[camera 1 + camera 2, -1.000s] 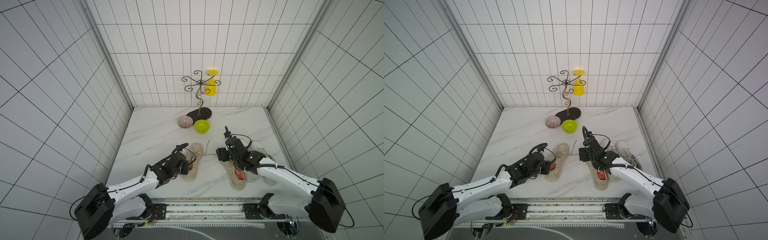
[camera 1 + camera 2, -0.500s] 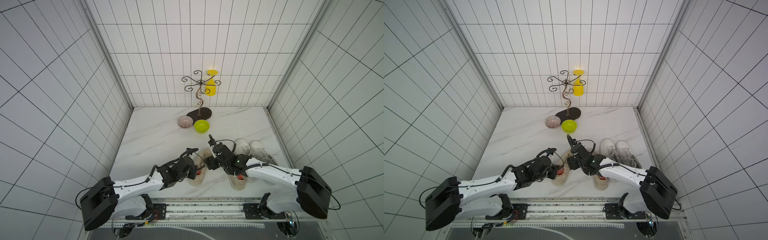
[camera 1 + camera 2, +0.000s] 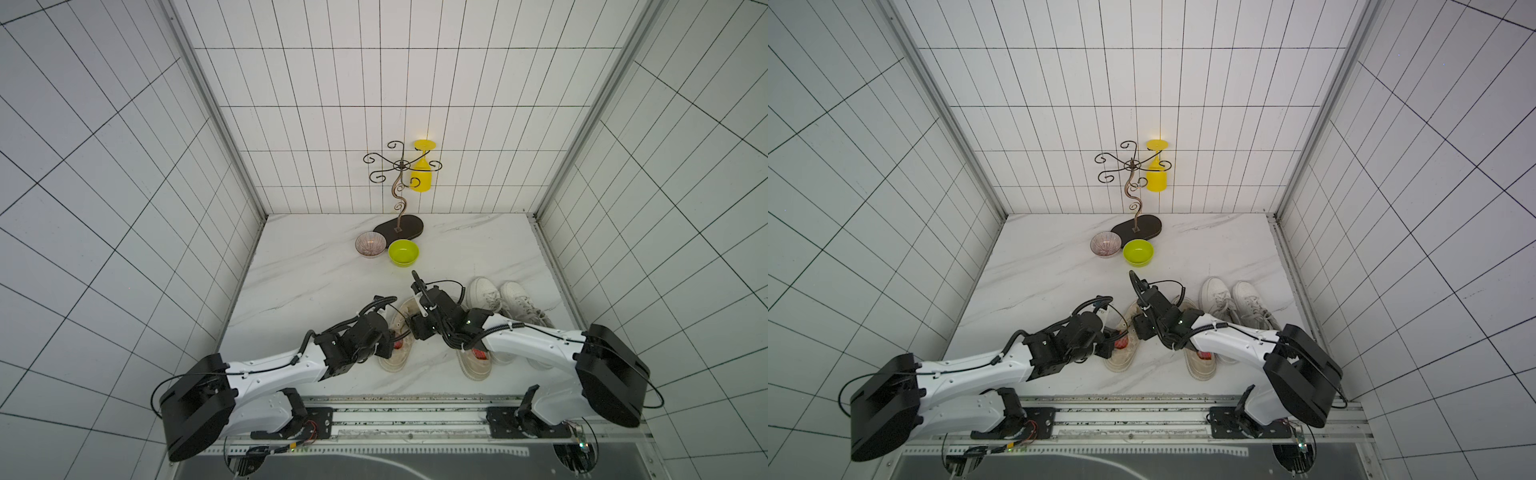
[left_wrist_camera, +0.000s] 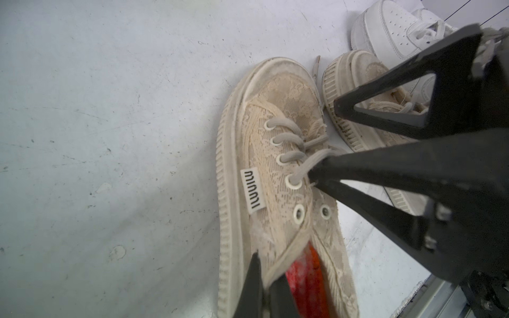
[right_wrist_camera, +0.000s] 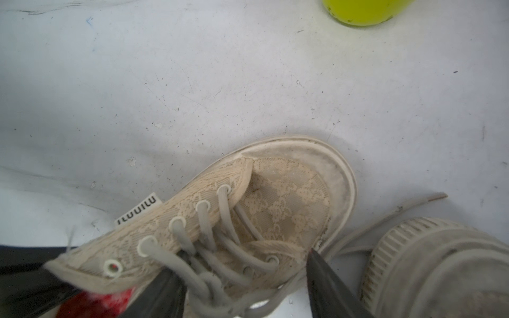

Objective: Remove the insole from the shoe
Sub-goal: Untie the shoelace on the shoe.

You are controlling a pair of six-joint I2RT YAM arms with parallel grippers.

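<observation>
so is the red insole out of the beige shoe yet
No, in the left wrist view the red insole still lies inside the beige shoe, visible through its opening.

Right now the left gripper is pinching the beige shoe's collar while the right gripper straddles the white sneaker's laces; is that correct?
Not quite: the right gripper straddles the laces of the same beige shoe, not the white sneaker, as the right wrist view shows. The left gripper does pinch that shoe's collar.
</observation>
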